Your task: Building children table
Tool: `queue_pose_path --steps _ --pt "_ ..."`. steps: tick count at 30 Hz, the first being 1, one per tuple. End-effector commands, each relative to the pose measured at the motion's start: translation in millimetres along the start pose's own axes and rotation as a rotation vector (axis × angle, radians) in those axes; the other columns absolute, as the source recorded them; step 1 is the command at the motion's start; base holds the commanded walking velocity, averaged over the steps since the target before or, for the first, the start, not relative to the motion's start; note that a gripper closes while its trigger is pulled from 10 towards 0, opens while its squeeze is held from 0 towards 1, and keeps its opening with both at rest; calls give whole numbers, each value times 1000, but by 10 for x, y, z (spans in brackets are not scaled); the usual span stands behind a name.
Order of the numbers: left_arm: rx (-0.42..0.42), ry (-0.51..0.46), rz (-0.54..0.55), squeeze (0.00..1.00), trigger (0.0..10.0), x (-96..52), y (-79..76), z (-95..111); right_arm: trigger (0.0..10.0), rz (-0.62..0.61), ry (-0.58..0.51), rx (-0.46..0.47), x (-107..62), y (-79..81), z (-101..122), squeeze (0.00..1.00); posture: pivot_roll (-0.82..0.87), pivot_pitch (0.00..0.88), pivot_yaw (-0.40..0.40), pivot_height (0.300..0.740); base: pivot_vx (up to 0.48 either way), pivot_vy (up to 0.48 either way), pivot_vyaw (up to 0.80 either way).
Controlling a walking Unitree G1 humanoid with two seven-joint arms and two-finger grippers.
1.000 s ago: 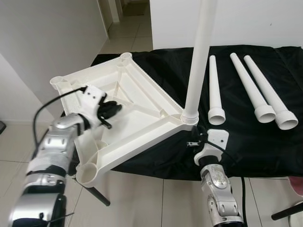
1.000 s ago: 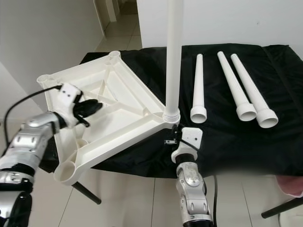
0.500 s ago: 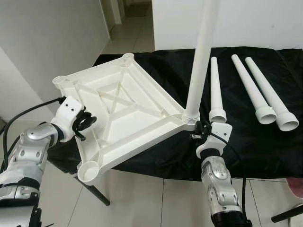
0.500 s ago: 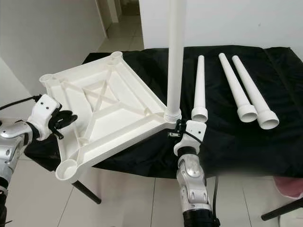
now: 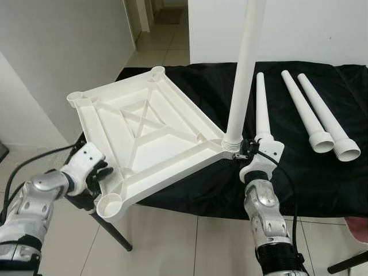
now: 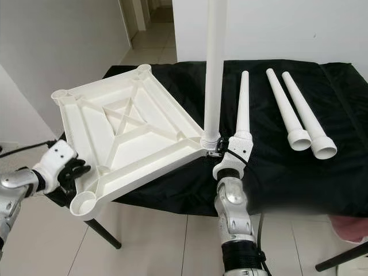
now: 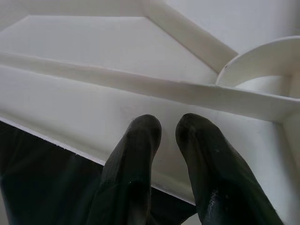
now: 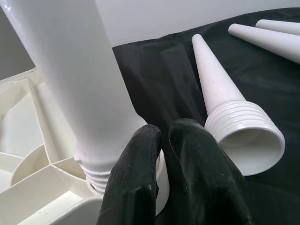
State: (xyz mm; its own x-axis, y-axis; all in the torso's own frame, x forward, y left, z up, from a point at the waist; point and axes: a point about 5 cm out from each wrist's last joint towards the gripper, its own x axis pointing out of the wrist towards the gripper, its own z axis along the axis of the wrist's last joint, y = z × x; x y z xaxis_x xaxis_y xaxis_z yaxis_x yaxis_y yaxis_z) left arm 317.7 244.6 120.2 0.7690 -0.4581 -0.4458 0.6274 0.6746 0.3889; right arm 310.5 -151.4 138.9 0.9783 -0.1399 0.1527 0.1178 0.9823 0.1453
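The silver left arm enters from about seven o'clock and reaches toward one o'clock, its white wrist block turned slightly outward. The left gripper (image 5: 103, 171) has its two long black fingers (image 7: 136, 150) drawn close together, tips nearly touching, with nothing between them. The silver right arm rises almost vertically from six o'clock, forearm upright, wrist tipped toward eleven o'clock. The right gripper (image 8: 161, 136) also holds its black fingers (image 8: 190, 140) pressed nearly together, gripping nothing.

White tabletop (image 5: 144, 135) and 4 white legs (image 5: 313, 112) on black cloth (image 5: 322, 172).
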Motion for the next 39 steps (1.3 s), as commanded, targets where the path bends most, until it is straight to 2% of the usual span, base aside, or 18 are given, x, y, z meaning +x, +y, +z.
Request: queue_pose_path --steps 1,14,18,21,25,27,29,31,33,39 --pt "37 52 -8 0 10000 -17 -49 -94 10000 -6 17 4 18 18 -26 0 -43 20 98 740 0 0 0" --pt "119 91 -170 0 10000 -6 -306 -190 10000 -58 17 -5 131 -5 -21 0 -39 26 110 740 0 0 0" --pt "143 87 -218 0 10000 11 -389 -177 10000 -87 32 -19 181 -45 -44 0 -38 29 111 740 0 0 0" --pt "143 87 -218 0 10000 11 -389 -177 10000 -87 32 -19 181 -45 -44 0 -38 29 111 740 0 0 0" --pt "155 76 -272 0 10000 15 -494 -158 10000 -95 42 -34 231 -36 -69 0 -39 31 114 740 0 0 0" --pt "171 56 -324 0 10000 11 -597 -118 10000 -91 49 -37 274 14 -85 0 -35 39 115 740 0 0 0" --pt "171 56 -324 0 10000 11 -597 -118 10000 -91 49 -37 274 14 -85 0 -35 39 115 740 0 0 0" --pt "174 31 -350 0 10000 14 -671 -60 10000 -73 56 -32 334 113 -86 0 -26 51 119 740 0 0 0" --pt "174 31 -350 0 10000 14 -671 -60 10000 -73 56 -32 334 113 -86 0 -26 51 119 740 0 0 0" --pt "175 -28 -368 0 10000 34 -778 115 10000 -34 59 24 496 316 -31 0 -1 65 118 740 0 0 0"
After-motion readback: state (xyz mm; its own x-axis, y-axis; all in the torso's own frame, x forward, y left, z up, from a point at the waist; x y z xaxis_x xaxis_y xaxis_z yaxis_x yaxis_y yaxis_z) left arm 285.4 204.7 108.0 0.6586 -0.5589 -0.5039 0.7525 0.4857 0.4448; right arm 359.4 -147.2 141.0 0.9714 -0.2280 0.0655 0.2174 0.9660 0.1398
